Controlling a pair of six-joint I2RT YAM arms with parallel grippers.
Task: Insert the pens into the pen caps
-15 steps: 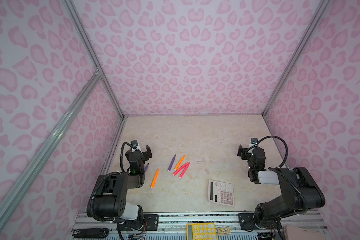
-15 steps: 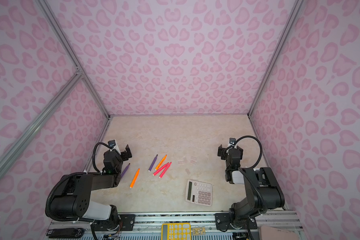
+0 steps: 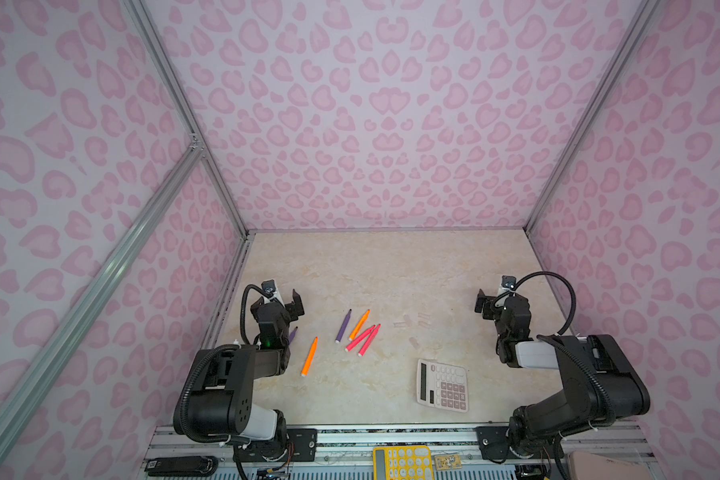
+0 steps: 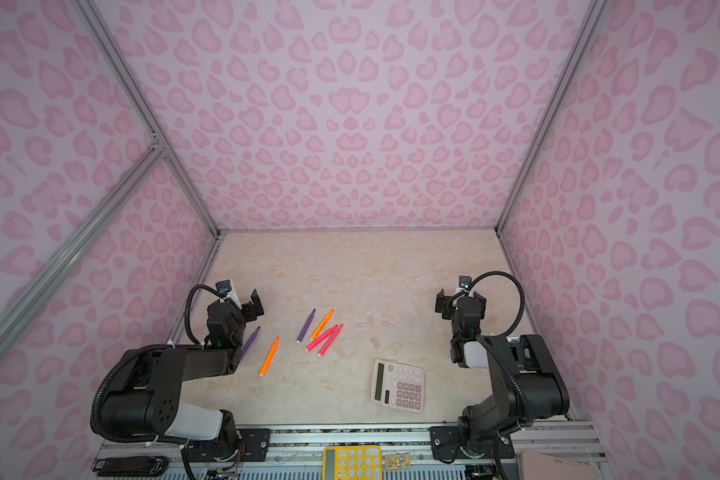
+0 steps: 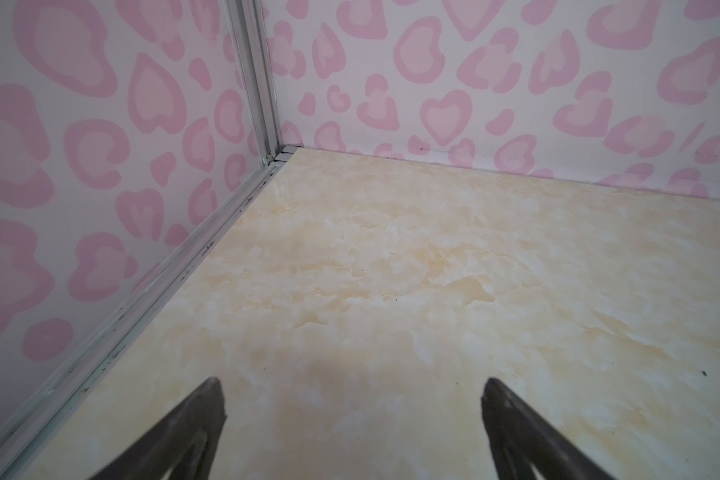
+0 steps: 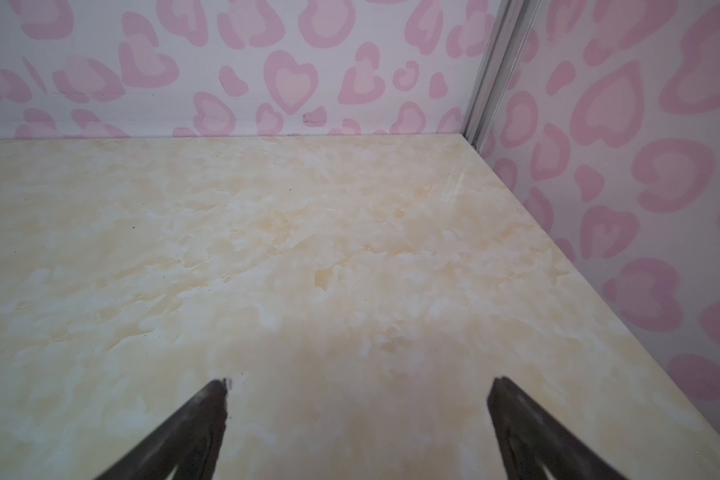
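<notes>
Left gripper [image 3: 285, 302] and right gripper [image 3: 495, 300] recorded open, empty. Purple pen [image 4: 250, 340] found nearest left gripper, axis slanted toward counter's [image 4: 350, 266] far-right corner.

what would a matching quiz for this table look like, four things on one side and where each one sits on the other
Things
1. lone orange pen
2. white calculator
3. pen caps
4. yellow calculator

Places
a. off the table, past its front edge
b. on the table, near its front edge
c. faint and clear, just right of the pink pens
d. lying apart, left of the pink pens

Pairs: 1-d, 2-b, 3-c, 4-a
</notes>
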